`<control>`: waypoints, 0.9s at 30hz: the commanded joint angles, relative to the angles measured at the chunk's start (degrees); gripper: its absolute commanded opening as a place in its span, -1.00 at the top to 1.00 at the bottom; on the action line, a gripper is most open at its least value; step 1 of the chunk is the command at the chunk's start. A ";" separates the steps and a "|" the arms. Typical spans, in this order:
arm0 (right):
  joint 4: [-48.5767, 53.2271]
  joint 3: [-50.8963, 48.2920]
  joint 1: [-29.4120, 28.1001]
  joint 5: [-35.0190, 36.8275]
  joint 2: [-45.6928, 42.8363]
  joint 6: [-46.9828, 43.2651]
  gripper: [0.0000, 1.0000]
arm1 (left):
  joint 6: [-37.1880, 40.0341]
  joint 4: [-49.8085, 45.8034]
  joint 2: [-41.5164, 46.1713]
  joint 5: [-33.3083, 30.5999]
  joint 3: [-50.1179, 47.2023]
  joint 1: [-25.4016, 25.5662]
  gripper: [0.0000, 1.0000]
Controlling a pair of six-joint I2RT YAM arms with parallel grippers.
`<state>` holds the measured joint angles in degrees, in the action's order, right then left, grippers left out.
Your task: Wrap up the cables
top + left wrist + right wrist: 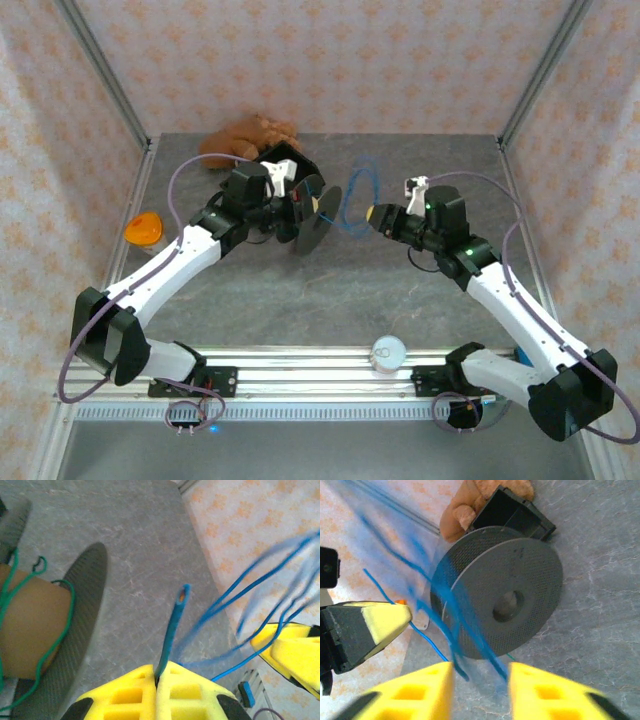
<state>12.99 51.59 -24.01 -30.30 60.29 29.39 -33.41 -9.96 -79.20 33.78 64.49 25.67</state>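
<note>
**Top external.** Grey spool point(312, 228) stood on edge mid-table and serves as the landmark for all entries. Left gripper point(303, 203) sat just behind its upper rim, right gripper point(377, 214) to its right. Blue cable point(348, 200) looped in the air between spool and right gripper.

**Left wrist.** Left gripper point(157, 672) was pinched fully together on the blue cable point(171, 630) near its end, apparently anchoring it beside the spool point(85, 610). Green cable point(60, 639) lay loosely round the spool's brown core.

**Right wrist.** Right gripper point(480, 672) had its fingers parted. Blurred blue cable point(427, 640) strands passed through the gap, unclamped, in front of the spool point(505, 595), probably so the slack could be guided spoolward.
</note>
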 commanded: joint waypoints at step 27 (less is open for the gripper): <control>-16.04 -8.36 0.69 -10.17 10.39 13.43 0.01 | -4.59 6.73 2.06 4.94 -3.47 -3.71 1.00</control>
<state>4.97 47.11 -23.44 -36.42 70.19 35.51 -35.70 -7.79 -78.87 37.43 62.11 22.37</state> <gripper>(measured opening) 0.504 0.047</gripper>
